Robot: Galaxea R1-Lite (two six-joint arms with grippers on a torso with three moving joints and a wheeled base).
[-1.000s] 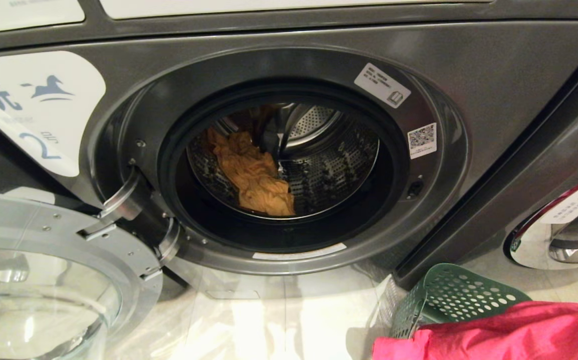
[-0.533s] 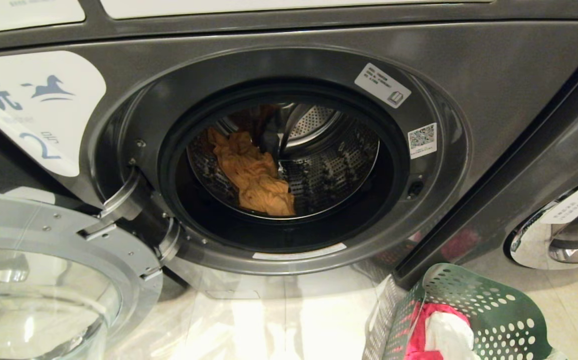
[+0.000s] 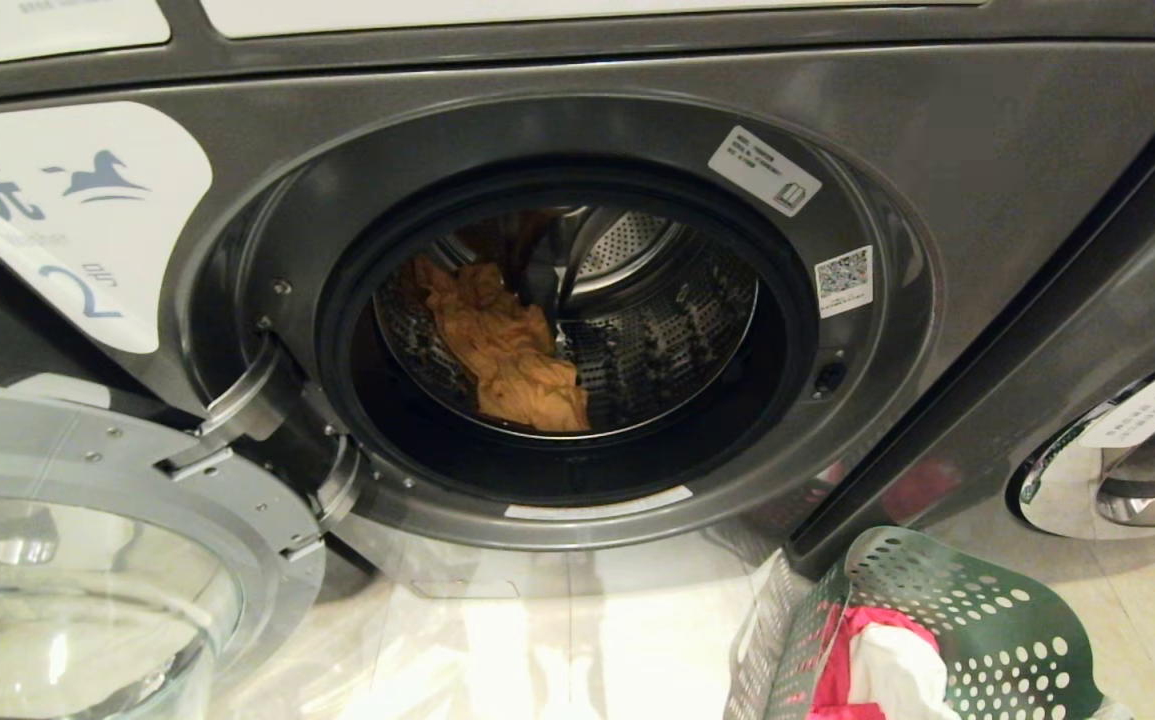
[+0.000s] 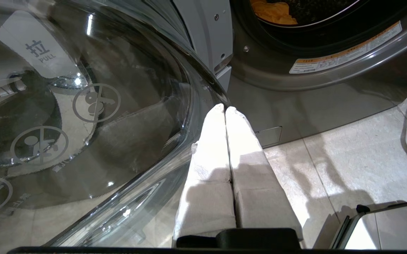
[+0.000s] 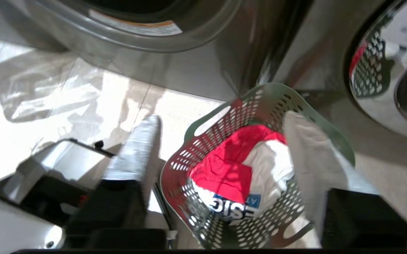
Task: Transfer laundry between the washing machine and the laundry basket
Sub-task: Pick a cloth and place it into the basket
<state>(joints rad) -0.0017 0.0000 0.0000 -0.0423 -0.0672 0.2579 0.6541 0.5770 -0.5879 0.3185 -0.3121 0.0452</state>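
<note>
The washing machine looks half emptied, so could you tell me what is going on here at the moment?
The robot is moving laundry from the washing machine into the green laundry basket on the floor beside it. The right gripper hangs above the basket with its fingers spread and empty; a red garment and a white garment lie inside. An orange-yellow garment remains in the drum. The left gripper sits shut by the open glass door.

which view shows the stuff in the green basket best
The right wrist view: it looks down into the green perforated plastic basket, showing the red garment and white printed garment whole. The head view catches only a cropped corner. The left wrist view shows just an edge of the basket.
</note>
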